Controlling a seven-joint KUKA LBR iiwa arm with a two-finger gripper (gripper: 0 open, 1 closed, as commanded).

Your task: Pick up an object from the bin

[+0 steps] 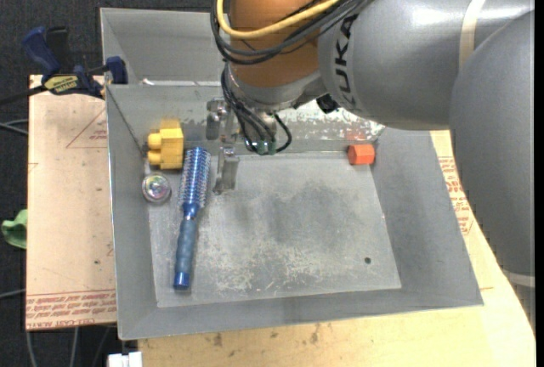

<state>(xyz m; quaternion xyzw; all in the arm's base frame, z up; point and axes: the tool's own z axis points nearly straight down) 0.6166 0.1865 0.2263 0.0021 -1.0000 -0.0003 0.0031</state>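
the claw (223,166) is hanging low over the left half of the grey bin (297,229), wide or narrow i cannot tell, just beside the bristled head of a blue brush (189,212) lying lengthwise, a yellow block (166,144) and a silvery round cap (156,187) sitting beyond it and a small orange block (361,154) sitting well apart by the back wall.

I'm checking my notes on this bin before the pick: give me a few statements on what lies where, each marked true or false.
1. The blue brush lies in the left part of the bin. True.
2. The yellow block sits against the right wall. False: it lies at the left, by the brush's bristle end.
3. The small orange block lies alone toward the right. True.
4. The gripper is over the orange block. False: it is beside the brush's bristle end.
5. A shiny round thing lies left of the brush. True.
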